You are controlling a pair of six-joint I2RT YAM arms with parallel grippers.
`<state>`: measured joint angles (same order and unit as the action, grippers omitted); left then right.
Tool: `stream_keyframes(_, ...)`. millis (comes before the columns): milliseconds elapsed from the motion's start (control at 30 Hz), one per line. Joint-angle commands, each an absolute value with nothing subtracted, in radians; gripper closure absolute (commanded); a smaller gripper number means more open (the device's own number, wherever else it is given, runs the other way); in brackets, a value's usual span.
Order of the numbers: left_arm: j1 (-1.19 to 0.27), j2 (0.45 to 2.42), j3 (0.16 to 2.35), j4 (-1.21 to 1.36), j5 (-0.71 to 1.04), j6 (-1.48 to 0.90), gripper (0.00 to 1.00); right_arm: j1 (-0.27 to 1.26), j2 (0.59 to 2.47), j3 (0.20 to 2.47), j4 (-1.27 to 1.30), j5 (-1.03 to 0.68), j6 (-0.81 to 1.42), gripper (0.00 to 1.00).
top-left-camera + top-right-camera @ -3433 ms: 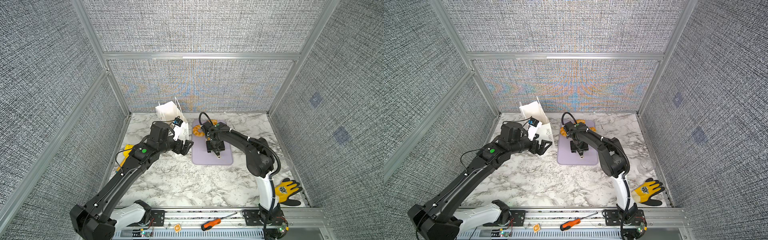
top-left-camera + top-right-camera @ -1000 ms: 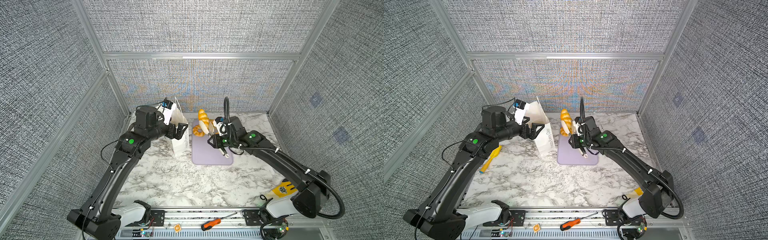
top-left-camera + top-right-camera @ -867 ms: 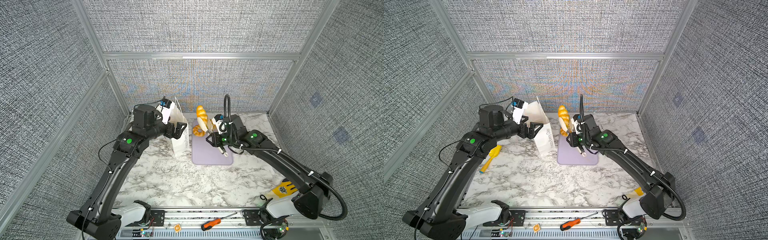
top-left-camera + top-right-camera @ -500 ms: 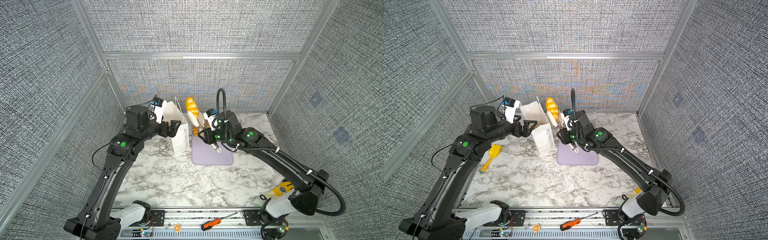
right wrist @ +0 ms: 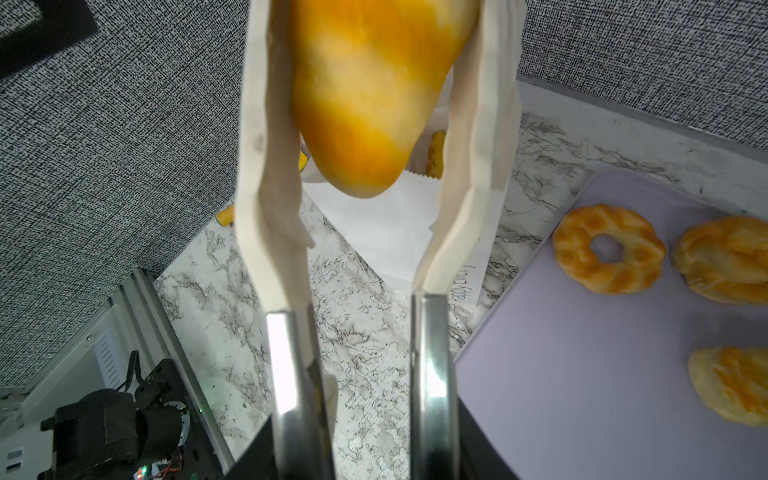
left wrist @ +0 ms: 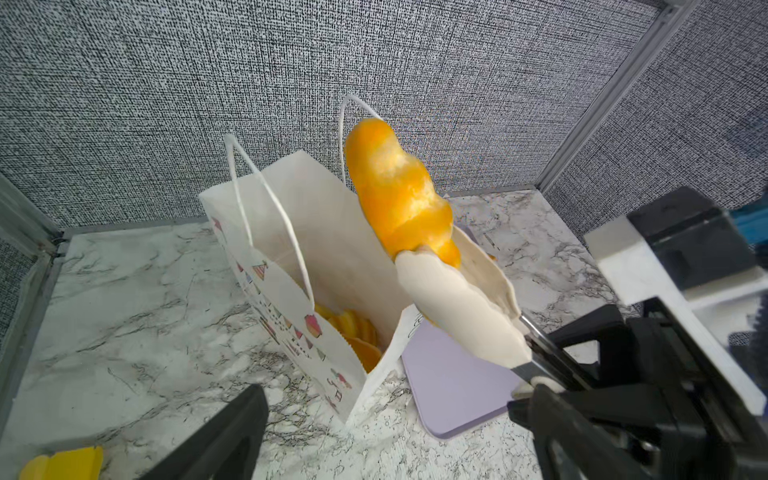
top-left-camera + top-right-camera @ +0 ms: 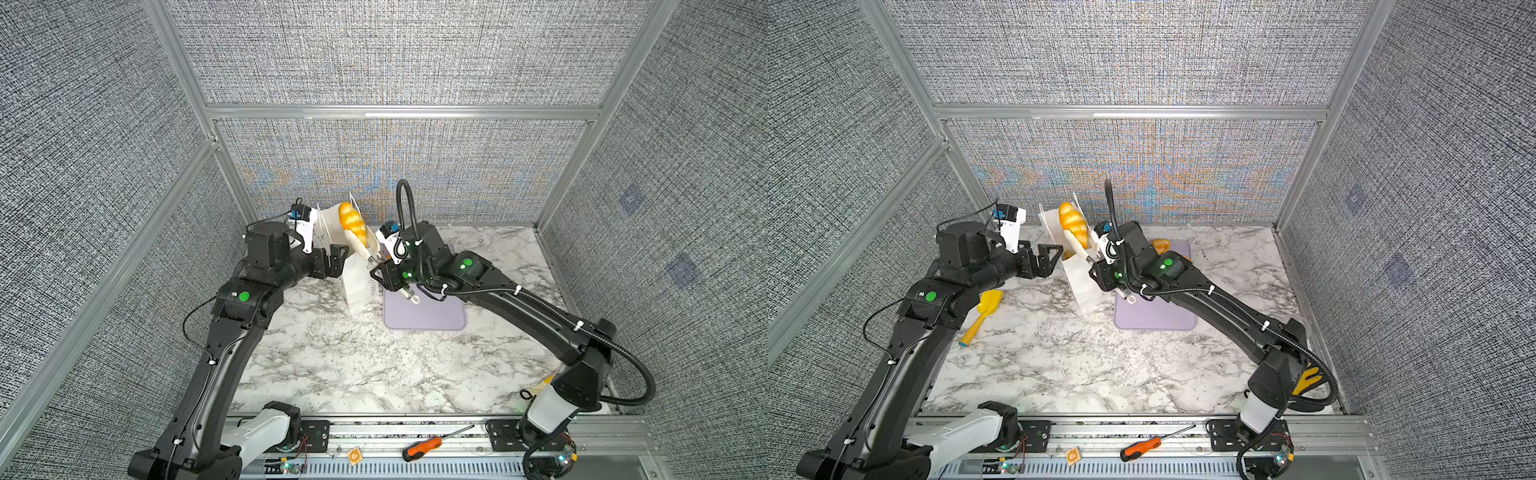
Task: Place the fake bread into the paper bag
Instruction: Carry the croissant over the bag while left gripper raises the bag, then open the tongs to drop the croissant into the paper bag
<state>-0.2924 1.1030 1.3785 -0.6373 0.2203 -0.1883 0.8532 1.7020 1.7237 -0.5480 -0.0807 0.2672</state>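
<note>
- The right hand [image 7: 379, 272] is closed narrow on the metal handles of a pair of tongs [image 6: 457, 299] and holds nothing else.
- The cream tips of the tongs pinch a glossy orange twisted bread [image 6: 395, 191] by its lower end. It points upward, leaning a little.
- That bread is up in the air over the open top of the paper bag [image 6: 316, 216], by the rim nearer the right arm. It is higher than the rim and not inside.
- The bag stands upright on the marble table [image 7: 332, 365] with its mouth open and both cord handles raised.
- Some striped pastries [image 6: 353, 328] lie at the bottom of the bag.
- The left hand [image 7: 1045, 257] is spread wide and holds nothing. It sits close to the bag, on the side away from the mat; I cannot tell whether it touches the paper.
- A lilac mat [image 5: 582, 353] lies flat just beside the bag.
- On the mat lie a ring [image 5: 609, 248], a second pastry [image 5: 727, 266] and a third pastry [image 5: 731, 386], the third apart from the other two.
- A yellow shovel [image 7: 982, 311] lies on the table near the left arm.
- An orange-handled screwdriver [image 7: 1140, 449] lies on the metal rail [image 7: 1100, 436] at the front edge.
</note>
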Motion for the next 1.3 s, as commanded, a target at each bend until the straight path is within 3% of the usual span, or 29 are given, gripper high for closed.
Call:
stream_keyframes(0, -0.290, 1.094, 1.364, -0.597, 0.242, -0.196, 0.01, 0.854, 1.741, 1.786, -0.568, -0.056, 0.256, 0.56)
stream_keyframes(367, -0.290, 1.089, 1.348, -0.614, 0.230, -0.156, 0.01, 0.844, 1.922, 2.035, -0.790, -0.005, 0.242, 0.54)
stream_keyframes(733, -0.290, 1.110, 1.357, -0.620, 0.252, -0.135, 0.01, 0.840, 1.961, 2.132, -0.876, 0.003, 0.263, 0.37)
stream_keyframes(1267, -0.291, 1.103, 1.344, -0.608, 0.304, -0.110, 0.02, 0.840, 1.923, 2.171, -0.908, 0.075, 0.256, 0.33)
